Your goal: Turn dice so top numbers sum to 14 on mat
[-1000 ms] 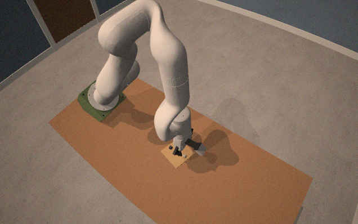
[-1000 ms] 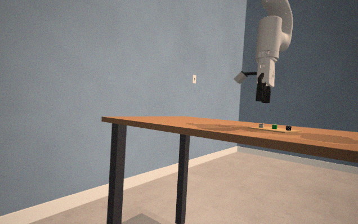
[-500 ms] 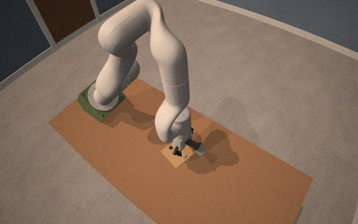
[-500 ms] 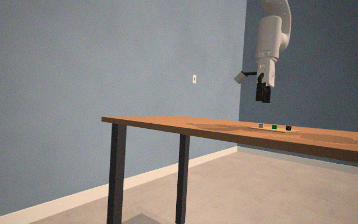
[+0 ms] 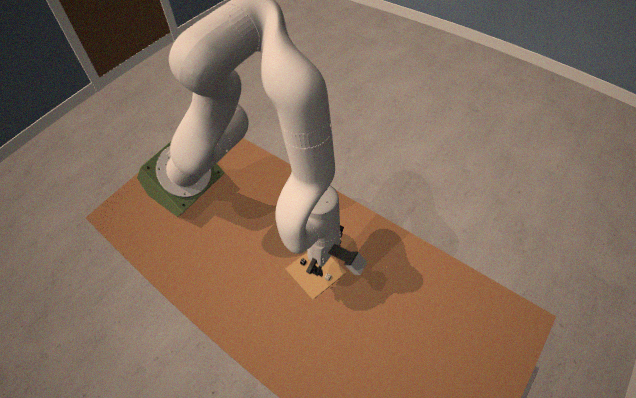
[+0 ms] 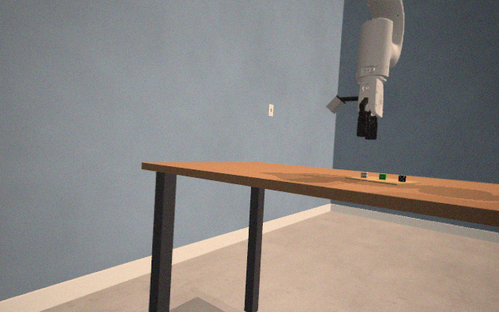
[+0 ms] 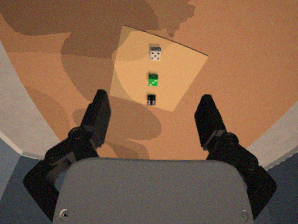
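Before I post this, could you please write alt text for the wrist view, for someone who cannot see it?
Three small dice, white, green and black, stand in a row on a tan mat on an orange-brown table, seen between the fingers of the robot's open claw.
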`<move>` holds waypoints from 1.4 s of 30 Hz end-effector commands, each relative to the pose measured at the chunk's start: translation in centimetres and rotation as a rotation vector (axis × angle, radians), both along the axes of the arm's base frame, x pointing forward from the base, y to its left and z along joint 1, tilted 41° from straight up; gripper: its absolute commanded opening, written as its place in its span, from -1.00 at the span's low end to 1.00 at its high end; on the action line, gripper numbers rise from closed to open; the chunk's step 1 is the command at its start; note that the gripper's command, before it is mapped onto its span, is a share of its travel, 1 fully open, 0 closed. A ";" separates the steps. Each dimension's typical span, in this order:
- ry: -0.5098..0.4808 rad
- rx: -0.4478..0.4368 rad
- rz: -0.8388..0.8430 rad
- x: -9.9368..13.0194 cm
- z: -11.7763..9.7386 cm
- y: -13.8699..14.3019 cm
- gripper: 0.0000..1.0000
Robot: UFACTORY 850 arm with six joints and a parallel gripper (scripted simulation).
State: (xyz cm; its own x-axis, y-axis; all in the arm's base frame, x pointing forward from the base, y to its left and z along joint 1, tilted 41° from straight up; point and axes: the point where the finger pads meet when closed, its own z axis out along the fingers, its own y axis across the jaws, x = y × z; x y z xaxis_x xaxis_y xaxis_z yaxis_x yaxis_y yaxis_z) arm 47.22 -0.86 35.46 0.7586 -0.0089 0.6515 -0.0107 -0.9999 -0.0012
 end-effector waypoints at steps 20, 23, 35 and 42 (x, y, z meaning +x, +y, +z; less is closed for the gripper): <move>0.003 -0.019 -0.016 -4.6 5.6 0.3 1.00; 0.003 -0.019 -0.016 -4.6 5.6 0.3 1.00; 0.003 -0.019 -0.016 -4.6 5.6 0.3 1.00; 0.003 -0.019 -0.016 -4.6 5.6 0.3 1.00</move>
